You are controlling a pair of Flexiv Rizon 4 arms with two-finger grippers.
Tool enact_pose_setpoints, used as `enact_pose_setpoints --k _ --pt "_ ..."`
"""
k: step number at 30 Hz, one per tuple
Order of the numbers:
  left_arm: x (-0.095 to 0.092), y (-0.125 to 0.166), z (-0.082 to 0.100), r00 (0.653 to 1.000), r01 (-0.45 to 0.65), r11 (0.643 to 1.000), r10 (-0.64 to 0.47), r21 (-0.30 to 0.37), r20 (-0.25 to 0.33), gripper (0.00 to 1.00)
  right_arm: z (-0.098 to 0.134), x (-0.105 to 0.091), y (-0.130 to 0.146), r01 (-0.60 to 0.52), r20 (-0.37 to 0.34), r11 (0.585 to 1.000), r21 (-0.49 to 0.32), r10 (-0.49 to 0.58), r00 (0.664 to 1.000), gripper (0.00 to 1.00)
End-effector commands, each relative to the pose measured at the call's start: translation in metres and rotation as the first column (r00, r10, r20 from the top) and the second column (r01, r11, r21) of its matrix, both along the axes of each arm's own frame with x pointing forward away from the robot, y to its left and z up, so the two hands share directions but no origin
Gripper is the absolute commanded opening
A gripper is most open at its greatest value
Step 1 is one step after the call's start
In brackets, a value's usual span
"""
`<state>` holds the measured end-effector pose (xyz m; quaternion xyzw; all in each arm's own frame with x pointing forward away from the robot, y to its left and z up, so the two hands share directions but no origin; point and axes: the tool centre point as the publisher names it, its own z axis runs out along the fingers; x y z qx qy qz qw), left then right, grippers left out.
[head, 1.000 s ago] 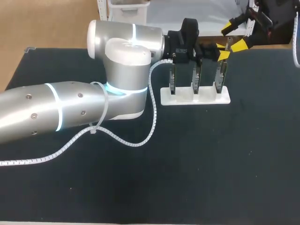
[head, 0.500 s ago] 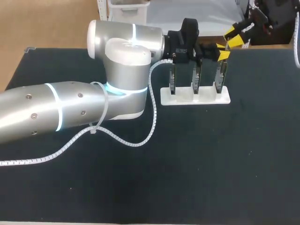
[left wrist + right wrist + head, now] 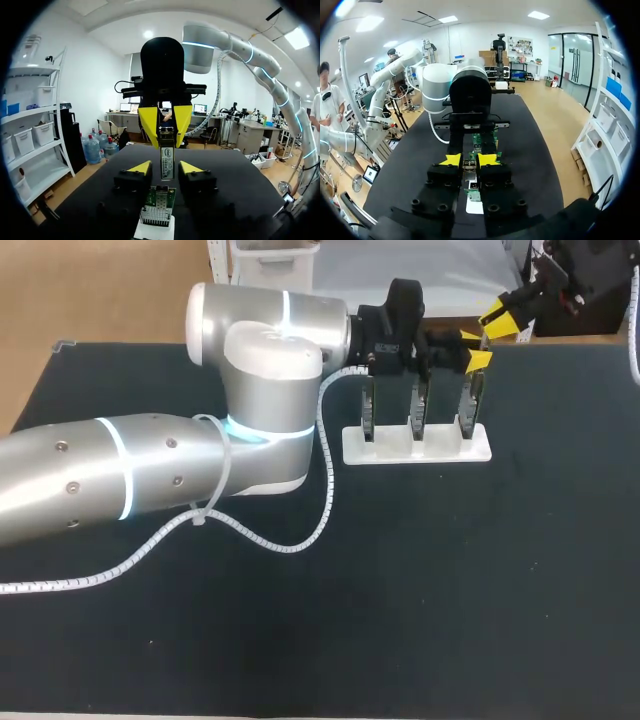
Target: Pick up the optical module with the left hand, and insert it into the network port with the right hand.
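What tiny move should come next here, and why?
Probably the right gripper should ease the optical module down toward the network port beneath it: it holds the module, and the left gripper stands open around it.

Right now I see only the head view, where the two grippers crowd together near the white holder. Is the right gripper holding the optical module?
Observer: Yes. In the left wrist view the right gripper is shut on the optical module, which hangs upright from it.
Operator: And the other one?
Observer: The left gripper is open; its tips stand either side of the module, with gaps.
Operator: What is under the module?
Observer: A green board in the white holder, directly beneath it.
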<state>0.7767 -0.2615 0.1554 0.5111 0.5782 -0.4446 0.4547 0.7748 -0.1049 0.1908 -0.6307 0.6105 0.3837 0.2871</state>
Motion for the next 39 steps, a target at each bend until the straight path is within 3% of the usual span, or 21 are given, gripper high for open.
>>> enact_pose_setpoints --k 1,10,19,30,39 --pt "0.002 -0.001 -0.001 1.0 0.002 1.0 -0.002 0.0 0.0 1.0 0.001 -0.003 0.001 0.008 0.007 1.0 -0.001 -0.008 1.0 0.0" --pt "-0.001 0.0 0.001 1.0 0.017 1.0 -0.017 -0.005 0.016 1.0 0.001 -0.004 0.001 0.016 0.01 1.0 0.0 -0.016 1.0 0.0" --pt "-0.006 0.011 0.003 0.996 0.041 0.992 -0.05 0.124 0.074 1.0 0.002 -0.003 -0.001 0.024 0.014 1.0 0.002 -0.024 1.0 0.0" --pt "0.001 0.015 -0.014 0.998 0.06 0.967 -0.054 0.246 -0.031 1.0 0.003 0.0 -0.001 0.025 0.026 1.0 0.007 -0.025 0.999 0.0" --pt "-0.001 0.014 -0.022 0.997 0.076 0.935 -0.071 0.347 -0.026 1.0 0.003 0.001 -0.003 0.037 0.032 0.999 0.01 -0.037 0.999 0.0"
